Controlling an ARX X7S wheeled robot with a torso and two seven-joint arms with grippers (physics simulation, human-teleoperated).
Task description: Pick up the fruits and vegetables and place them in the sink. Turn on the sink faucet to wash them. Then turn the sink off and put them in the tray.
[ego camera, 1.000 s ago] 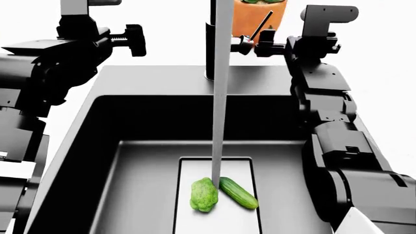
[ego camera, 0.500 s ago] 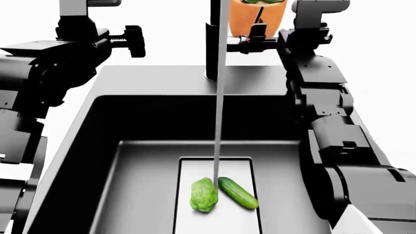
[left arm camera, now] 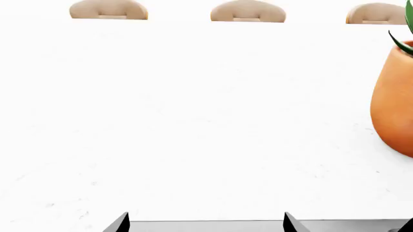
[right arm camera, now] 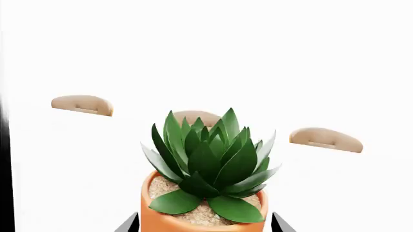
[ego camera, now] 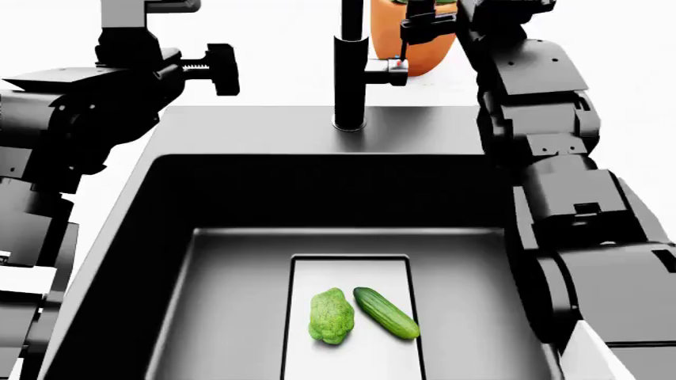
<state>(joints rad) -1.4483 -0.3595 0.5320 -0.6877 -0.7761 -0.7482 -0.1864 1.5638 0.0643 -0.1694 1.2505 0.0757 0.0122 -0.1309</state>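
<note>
The light-green broccoli floret (ego camera: pixel 332 317) and the dark-green cucumber (ego camera: pixel 385 313) lie side by side on the pale drain panel at the bottom of the black sink (ego camera: pixel 253 131). No water runs from the black faucet (ego camera: pixel 350 67); its short lever (ego camera: pixel 387 75) points right. My right gripper (ego camera: pixel 414 32) is open just above and behind the lever, in front of the plant pot. In the right wrist view its gripper (right arm camera: pixel 205 224) frames the pot, not touching it. My left gripper (ego camera: pixel 220 67) is open and empty over the sink's back left rim (left arm camera: pixel 206 227). The tray is out of view.
An orange pot (right arm camera: pixel 200 218) with a spiky green plant (right arm camera: pixel 210 164) stands on the white counter behind the faucet, also at the side of the left wrist view as the pot (left arm camera: pixel 395 106). Several tan chair backs (left arm camera: pixel 248 11) line the counter's far edge.
The water stream from the faucet has stopped. My right gripper pushed left against the lever, then rose up and back toward the plant pot. The left arm has not moved.
</note>
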